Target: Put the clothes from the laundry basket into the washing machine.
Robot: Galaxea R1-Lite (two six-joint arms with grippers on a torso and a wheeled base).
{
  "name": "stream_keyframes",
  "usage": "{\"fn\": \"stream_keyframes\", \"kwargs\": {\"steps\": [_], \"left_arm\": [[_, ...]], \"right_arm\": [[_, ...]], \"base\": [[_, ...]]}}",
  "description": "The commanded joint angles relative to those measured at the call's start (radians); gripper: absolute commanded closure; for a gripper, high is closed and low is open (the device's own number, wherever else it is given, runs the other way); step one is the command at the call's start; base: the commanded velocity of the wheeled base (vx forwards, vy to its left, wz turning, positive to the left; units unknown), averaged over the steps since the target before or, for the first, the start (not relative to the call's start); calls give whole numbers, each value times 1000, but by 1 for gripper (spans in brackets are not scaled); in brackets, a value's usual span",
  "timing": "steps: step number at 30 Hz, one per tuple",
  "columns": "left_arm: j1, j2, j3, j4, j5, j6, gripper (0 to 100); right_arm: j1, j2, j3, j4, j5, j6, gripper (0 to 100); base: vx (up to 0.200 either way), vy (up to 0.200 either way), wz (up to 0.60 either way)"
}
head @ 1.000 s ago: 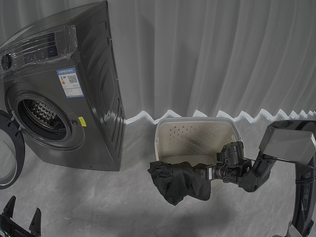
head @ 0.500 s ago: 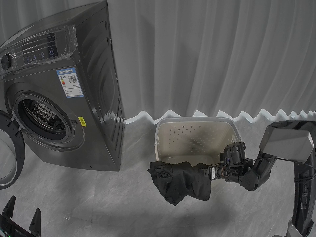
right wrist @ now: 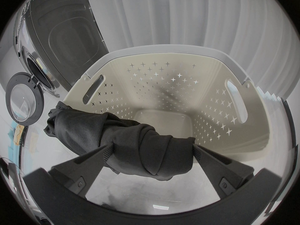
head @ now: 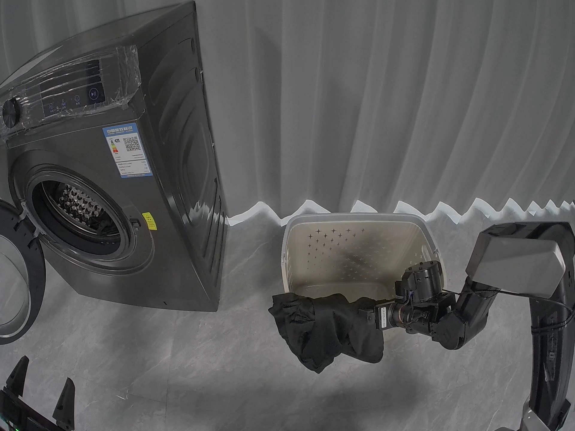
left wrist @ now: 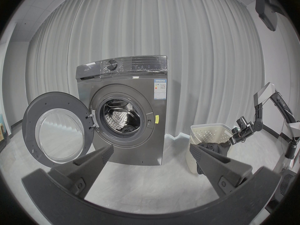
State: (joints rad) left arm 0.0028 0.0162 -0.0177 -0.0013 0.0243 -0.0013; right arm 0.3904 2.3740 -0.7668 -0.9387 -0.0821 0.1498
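Observation:
A black garment (head: pixel 326 327) lies draped over the front rim of the cream laundry basket (head: pixel 353 219), part of it hanging outside. My right gripper (right wrist: pixel 151 149) is open, its two fingers spread wide on either side of the garment (right wrist: pixel 140 144), which bulges between them. The grey washing machine (head: pixel 120 169) stands to the left with its round door (head: pixel 18 282) swung open. In the left wrist view a dark piece of clothing (left wrist: pixel 128 128) lies inside the drum. My left gripper (left wrist: pixel 150 150) is open and holds nothing, low at the near left (head: pixel 42 384), facing the machine (left wrist: pixel 125 110).
White curtains hang behind the machine and the basket. Pale floor stretches between the machine and the basket (left wrist: pixel 209 127). The open door (left wrist: pixel 56 128) juts out on the machine's left side.
My right wrist drifted slightly right, then came back. The black garment, the basket and my left gripper stayed where they were.

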Motion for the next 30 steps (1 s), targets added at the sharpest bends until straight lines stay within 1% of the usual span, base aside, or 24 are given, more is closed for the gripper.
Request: {"fn": "stream_keyframes", "kwargs": {"steps": [1,4,5,13,16,20,24,25,26,30], "left_arm": [[0,-16,18,0,0,0,0],[0,-16,18,0,0,-2,0],[0,-16,18,0,0,-2,0],[0,-16,18,0,0,-2,0],[0,-16,18,0,0,-2,0],[0,-16,18,0,0,-2,0],[0,-16,18,0,0,-2,0],[0,-16,18,0,0,-2,0],[0,-16,18,0,0,-2,0],[0,-16,18,0,0,-2,0]], "right_arm": [[8,19,-11,1,1,4,0],[15,22,-11,-3,1,7,0],[16,24,-11,-3,1,7,100],[18,14,-14,-6,2,11,100],[16,10,-11,-38,2,11,100],[15,-6,-5,-51,4,11,100],[10,-111,38,-57,8,14,100],[10,-111,38,-57,8,14,100],[7,-176,67,-72,13,13,100],[8,-286,126,-88,16,14,100]], "base": [[0,0,0],[0,0,0],[0,0,0],[0,0,0],[0,0,0],[0,0,0],[0,0,0],[0,0,0],[0,0,0],[0,0,0]]}}
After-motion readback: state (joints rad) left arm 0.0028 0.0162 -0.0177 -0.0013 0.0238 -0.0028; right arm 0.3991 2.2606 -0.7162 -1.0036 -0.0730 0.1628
